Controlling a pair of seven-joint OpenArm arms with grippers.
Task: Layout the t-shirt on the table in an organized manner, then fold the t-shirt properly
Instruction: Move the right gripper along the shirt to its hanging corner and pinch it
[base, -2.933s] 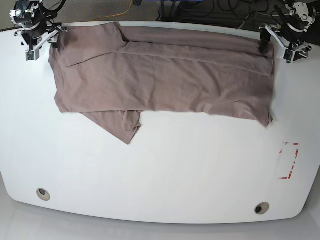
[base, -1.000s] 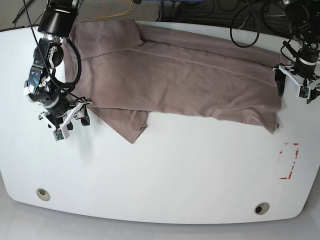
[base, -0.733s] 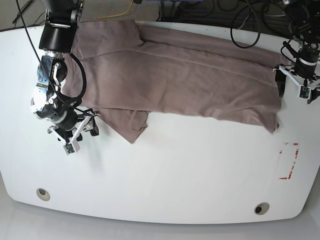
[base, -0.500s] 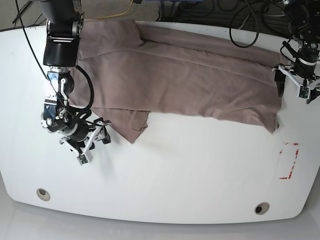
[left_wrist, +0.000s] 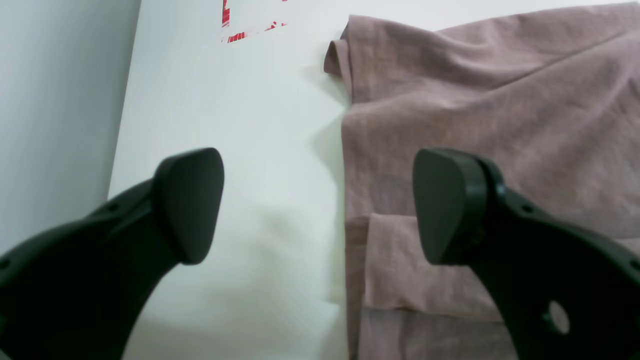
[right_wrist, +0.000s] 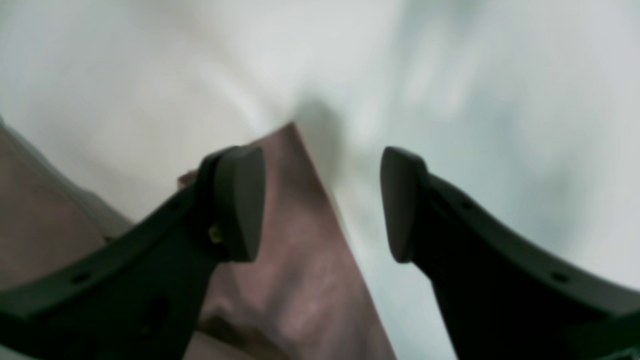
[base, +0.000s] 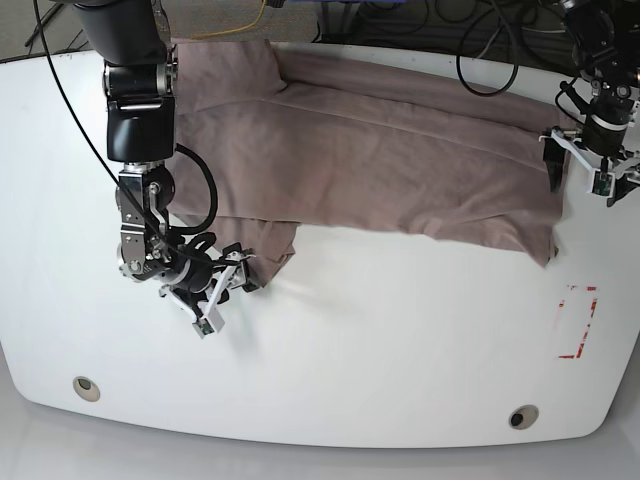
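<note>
Nearest, a white worktop (base: 380, 340) with a curved front edge carries two round grommet holes (base: 86, 388) near its front corners and a red tape rectangle (base: 578, 320) toward the front right corner. The smooth surface is clean. Farther back, the right end effector (base: 228, 287) hovers low at the pointed lower flap of the t-shirt (base: 400, 170), its jaws apart with the flap's tip between them but not clamped. The mauve-brown t-shirt lies spread and wrinkled across the back half of the worktop, reaching the back edge, with one fold running along its length. At the right edge, the left end effector (base: 590, 170) stands with jaws wide apart, straddling the shirt's side hem and gripping nothing. Beyond the back edge, dark cables (base: 480, 40) trail over a grey floor.
</note>
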